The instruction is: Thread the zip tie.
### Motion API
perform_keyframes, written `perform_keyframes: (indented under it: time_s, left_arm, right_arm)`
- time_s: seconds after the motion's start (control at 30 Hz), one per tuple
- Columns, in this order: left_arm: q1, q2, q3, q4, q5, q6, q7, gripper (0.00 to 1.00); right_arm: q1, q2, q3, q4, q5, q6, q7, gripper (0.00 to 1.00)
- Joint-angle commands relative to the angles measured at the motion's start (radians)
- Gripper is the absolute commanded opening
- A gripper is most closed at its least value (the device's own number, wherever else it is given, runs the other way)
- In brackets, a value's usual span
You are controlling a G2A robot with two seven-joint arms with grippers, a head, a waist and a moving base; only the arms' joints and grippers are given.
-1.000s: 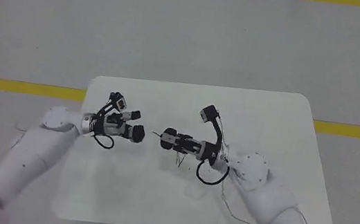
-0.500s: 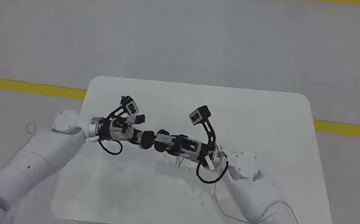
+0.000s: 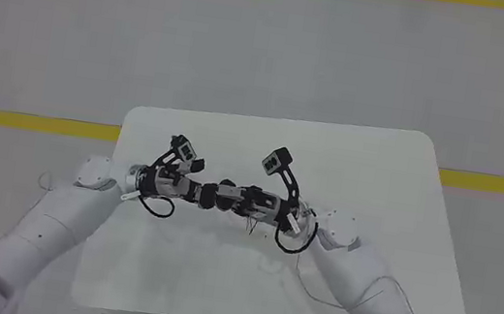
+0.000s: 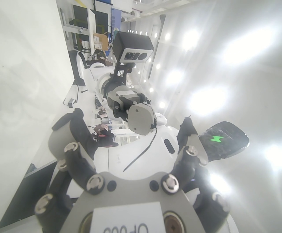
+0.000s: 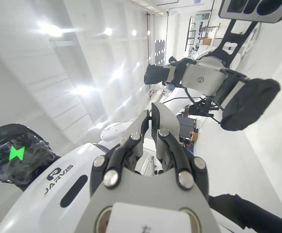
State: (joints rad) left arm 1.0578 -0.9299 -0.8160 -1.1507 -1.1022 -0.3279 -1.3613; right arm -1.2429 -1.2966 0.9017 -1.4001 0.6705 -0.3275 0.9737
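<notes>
My right claw [image 5: 149,120] is pinched shut on the zip tie [image 4: 141,152], tail dangling free over mid counter [image 3: 377,176], likely so my left claw [image 5: 199,90], wide open and empty just beside it, can take the end.

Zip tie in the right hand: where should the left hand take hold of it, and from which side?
Probably the loose tail of the zip tie, close to where the shut right hand pinches it; the thin strip droops freely farther out. Bring the open left hand straight in from opposite, where it faces the right hand.
</notes>
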Motion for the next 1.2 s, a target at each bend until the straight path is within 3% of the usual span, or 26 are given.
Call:
perform_keyframes:
  time_s: [0.0, 0.43, 0.77, 1.03, 1.07, 1.17]
  left_arm:
    - [0.009, -0.001, -0.005, -0.001, -0.021, 0.008, -0.028, 1.0]
    - [0.028, 0.011, 0.024, -0.081, -0.076, 0.05, -0.029, 1.0]
    - [0.016, 0.028, 0.064, -0.111, -0.093, 0.055, -0.029, 1.0]
    - [0.002, 0.039, 0.089, -0.101, -0.126, 0.053, -0.029, 1.0]
    - [0.0, 0.04, 0.091, -0.097, -0.129, 0.052, -0.029, 0.98]
    - [-0.006, 0.042, 0.099, -0.087, -0.134, 0.048, -0.029, 0.77]
  right_arm:
    - [-0.007, -0.001, 0.002, 0.001, 0.021, -0.001, 0.002, 0.0]
    - [-0.006, -0.016, 0.008, 0.048, 0.125, -0.013, 0.065, 0.0]
    - [0.004, -0.033, 0.004, 0.081, 0.153, -0.013, 0.085, 0.0]
    - [0.018, -0.042, -0.003, 0.121, 0.129, -0.013, 0.072, 0.0]
    - [0.018, -0.042, -0.003, 0.126, 0.128, -0.012, 0.073, 0.0]
    - [0.022, -0.042, -0.001, 0.135, 0.114, -0.009, 0.074, 0.0]
